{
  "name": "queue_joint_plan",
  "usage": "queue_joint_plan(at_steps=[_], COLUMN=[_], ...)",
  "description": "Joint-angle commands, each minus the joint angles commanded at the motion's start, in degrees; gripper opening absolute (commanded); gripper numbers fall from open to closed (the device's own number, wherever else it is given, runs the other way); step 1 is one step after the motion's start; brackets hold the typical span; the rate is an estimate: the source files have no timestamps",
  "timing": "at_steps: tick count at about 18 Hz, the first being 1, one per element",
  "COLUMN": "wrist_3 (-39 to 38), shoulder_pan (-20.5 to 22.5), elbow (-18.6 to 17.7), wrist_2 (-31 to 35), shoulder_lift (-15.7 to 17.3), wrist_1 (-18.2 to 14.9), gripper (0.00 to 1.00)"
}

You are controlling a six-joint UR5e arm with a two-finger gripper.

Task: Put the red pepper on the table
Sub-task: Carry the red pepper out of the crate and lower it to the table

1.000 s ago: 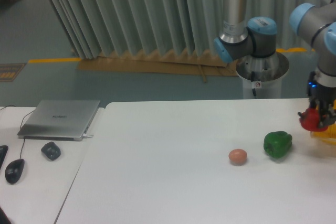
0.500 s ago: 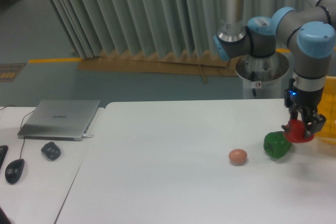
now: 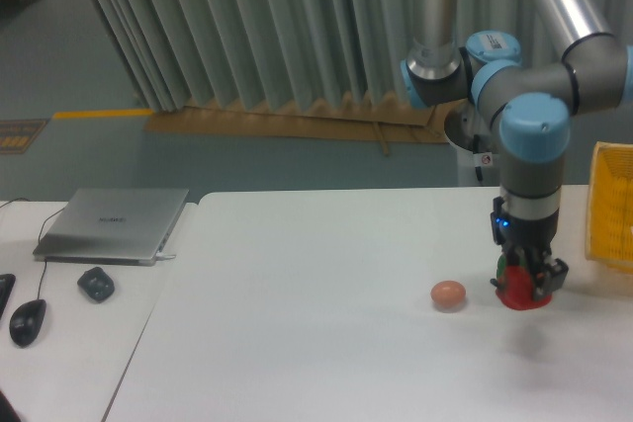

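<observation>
My gripper (image 3: 525, 282) hangs over the right part of the white table (image 3: 316, 343), shut on the red pepper (image 3: 514, 297). The pepper's glossy red lower half shows beneath the fingers, and a faint shadow lies on the table below it, so it looks held well above the surface. Only a sliver of the green pepper (image 3: 501, 266) shows behind the gripper. A small orange-pink egg (image 3: 448, 295) rests on the table just left of the red pepper.
A yellow basket (image 3: 614, 207) stands at the right edge. On the adjoining desk at the left are a closed laptop (image 3: 114, 224), a dark mouse (image 3: 28, 321) and a small dark object (image 3: 96, 284). The arm's base (image 3: 492, 135) stands behind the table.
The gripper has carried the red pepper leftward from near the basket and lower, ending in front of the green pepper, which it now mostly hides.
</observation>
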Motion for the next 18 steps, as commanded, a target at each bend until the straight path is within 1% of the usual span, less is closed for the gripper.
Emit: queue_joint_plan(at_steps=[2, 6, 8, 9, 11, 18], wrist_3=[-0.36, -0.45, -0.45, -0.36, -0.54, -0.63], shoulder_pan=[-1.06, -1.15, -1.93, -2.03, -2.12, -2.20], elbow=[-0.09, 0.00, -0.18, -0.26, -0.18, -0.09], wrist_2=[1.59, 2.12, 4.48, 4.58, 4.76, 5.63], shoulder_lift=[-0.80, -2.46, -3.43, -3.44, -4.49, -5.45], wrist_1=[0.98, 2.21, 3.53, 3.53, 4.32, 5.73], gripper=[0.35, 0.35, 0.36, 0.36, 0.36, 0.36])
